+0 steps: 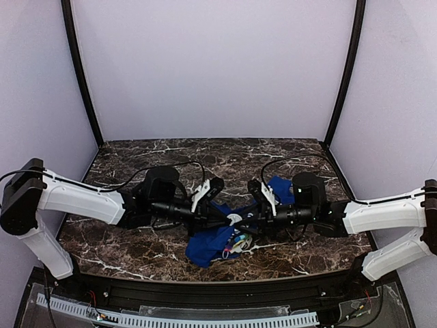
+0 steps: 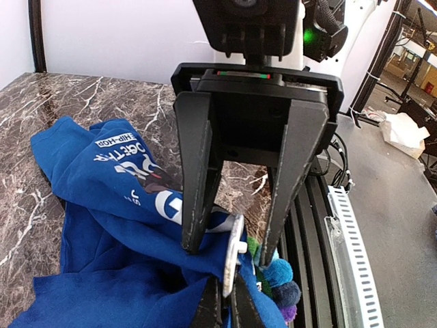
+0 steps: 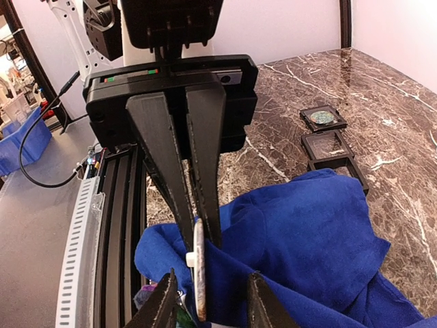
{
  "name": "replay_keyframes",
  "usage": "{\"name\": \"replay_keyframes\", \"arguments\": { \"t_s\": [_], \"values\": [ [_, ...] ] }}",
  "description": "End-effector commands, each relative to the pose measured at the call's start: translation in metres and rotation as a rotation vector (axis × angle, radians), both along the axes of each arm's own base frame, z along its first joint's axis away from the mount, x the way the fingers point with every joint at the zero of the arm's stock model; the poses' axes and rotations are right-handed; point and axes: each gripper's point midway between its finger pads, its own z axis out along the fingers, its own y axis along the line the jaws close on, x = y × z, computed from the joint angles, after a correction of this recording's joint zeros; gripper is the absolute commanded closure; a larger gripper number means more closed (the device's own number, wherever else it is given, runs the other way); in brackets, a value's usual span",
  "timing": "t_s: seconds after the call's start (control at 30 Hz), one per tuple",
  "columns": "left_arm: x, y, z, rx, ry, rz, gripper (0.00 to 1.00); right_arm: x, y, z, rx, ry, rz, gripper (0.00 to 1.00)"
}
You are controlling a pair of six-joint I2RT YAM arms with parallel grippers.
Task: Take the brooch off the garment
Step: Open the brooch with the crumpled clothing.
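A blue garment (image 1: 205, 247) (image 2: 102, 225) (image 3: 307, 232) lies bunched at the table's near edge between the two arms. The brooch shows as a white disc (image 2: 233, 253) (image 3: 199, 273) with a short peg right beside green, teal and purple pompoms. My left gripper (image 2: 229, 295) (image 3: 201, 236) (image 1: 225, 216) is shut on that disc's edge, with cloth pinched alongside. Facing it, my right gripper (image 3: 212, 304) (image 2: 231, 251) (image 1: 247, 220) is open. Its fingers straddle the disc and cloth without touching the disc.
Three small dark square trays (image 3: 323, 118) sit in a row on the marble table (image 1: 136, 160) to the left of the garment. A black rail (image 2: 321, 225) and a white slotted cable duct (image 2: 351, 266) run along the near edge. Walls enclose the table on three sides.
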Motion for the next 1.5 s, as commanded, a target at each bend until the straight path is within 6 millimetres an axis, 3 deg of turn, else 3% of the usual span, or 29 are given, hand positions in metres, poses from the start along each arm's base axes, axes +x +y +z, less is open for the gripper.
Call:
{"name": "replay_keyframes", "arguments": {
  "t_s": [0.0,0.33,0.8,1.17,1.47],
  "values": [
    [-0.009,0.002,0.023,-0.062,-0.027,-0.029,0.99,-0.005,0.004,0.000,0.018,0.005,0.021,0.69],
    [-0.009,0.001,0.022,-0.061,-0.027,-0.030,0.99,0.003,0.007,0.002,0.030,0.007,-0.010,0.77],
    [-0.013,0.005,0.020,-0.059,-0.019,-0.045,0.99,0.042,0.006,-0.008,-0.008,0.083,-0.228,0.99],
    [-0.027,0.003,0.017,-0.048,-0.010,-0.110,0.99,0.066,0.005,-0.016,-0.029,0.144,-0.303,1.00],
    [-0.032,-0.001,0.013,-0.033,-0.014,-0.128,0.99,0.064,0.011,-0.021,-0.050,0.149,-0.266,1.00]
  ]
}}
